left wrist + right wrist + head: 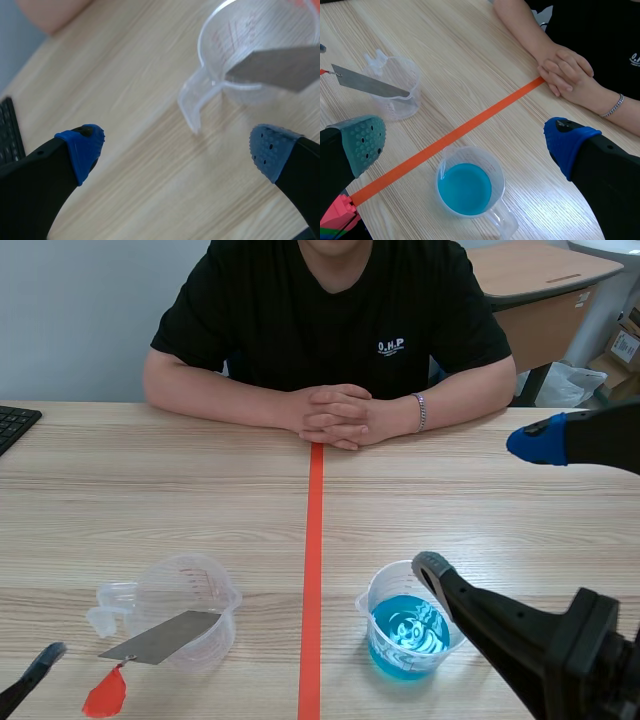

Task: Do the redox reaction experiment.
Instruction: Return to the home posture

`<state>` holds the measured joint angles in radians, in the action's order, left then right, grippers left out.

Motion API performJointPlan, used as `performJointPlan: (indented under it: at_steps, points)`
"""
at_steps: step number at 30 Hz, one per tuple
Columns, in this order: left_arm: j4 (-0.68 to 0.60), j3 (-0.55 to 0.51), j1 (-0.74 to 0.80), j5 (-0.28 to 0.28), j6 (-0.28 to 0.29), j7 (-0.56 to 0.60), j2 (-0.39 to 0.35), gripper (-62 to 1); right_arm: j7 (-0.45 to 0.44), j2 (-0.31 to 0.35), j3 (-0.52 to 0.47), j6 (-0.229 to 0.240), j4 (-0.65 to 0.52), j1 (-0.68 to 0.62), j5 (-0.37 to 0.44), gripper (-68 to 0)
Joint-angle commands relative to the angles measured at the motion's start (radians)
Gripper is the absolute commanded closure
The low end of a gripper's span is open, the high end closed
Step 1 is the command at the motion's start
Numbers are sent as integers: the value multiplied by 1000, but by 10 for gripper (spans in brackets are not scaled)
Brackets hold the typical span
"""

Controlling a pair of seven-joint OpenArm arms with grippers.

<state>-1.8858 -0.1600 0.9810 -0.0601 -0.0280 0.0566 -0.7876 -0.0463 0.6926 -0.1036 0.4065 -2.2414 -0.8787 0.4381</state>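
A clear cup of blue liquid (408,633) stands just right of the orange tape line. Left of the line, an empty clear measuring cup (185,602) holds a grey metal strip (165,637) that leans over its rim, with a red tag (105,695) on the table. My right gripper (465,142) hangs open above the blue cup (467,187), one finger on each side. My left gripper (177,150) is open, above the table, a little short of the empty cup's handle (192,105). The metal strip (280,67) lies ahead of it.
A person sits across the table with clasped hands (335,415) resting at the far end of the tape line. A black keyboard (12,425) lies at the far left edge. Bare wood stretches between the cups and the person.
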Motion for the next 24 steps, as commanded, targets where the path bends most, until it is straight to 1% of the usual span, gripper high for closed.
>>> performJointPlan:
  at_steps: [1,4,7,9,12,17,19,24]
  points:
    - [-50,1,7,-3,2,-3,-18,-623,-4,8,-4,-3,-2,12,11,-679]
    - [-121,1,7,-5,25,-31,-48,-623,-4,8,-4,-3,-2,12,11,-679]
    - [-181,1,7,-23,45,-43,-53,-623,-4,8,-4,-3,-2,12,11,-679]
    - [-220,2,7,-60,58,-56,-53,-623,-2,8,-4,-3,-2,12,11,-679]
    - [-254,3,7,-124,58,-56,-50,-623,-1,8,-4,-3,-2,12,11,-679]
    - [-267,3,-4,-226,58,-54,-8,-623,-1,8,-4,-3,-2,12,7,-679]
    - [-267,3,-16,-244,57,-53,18,-623,-1,8,-4,-3,-2,12,7,-679]
    - [-267,5,-37,-244,58,-52,96,-623,-1,8,-4,-18,-2,12,7,-679]
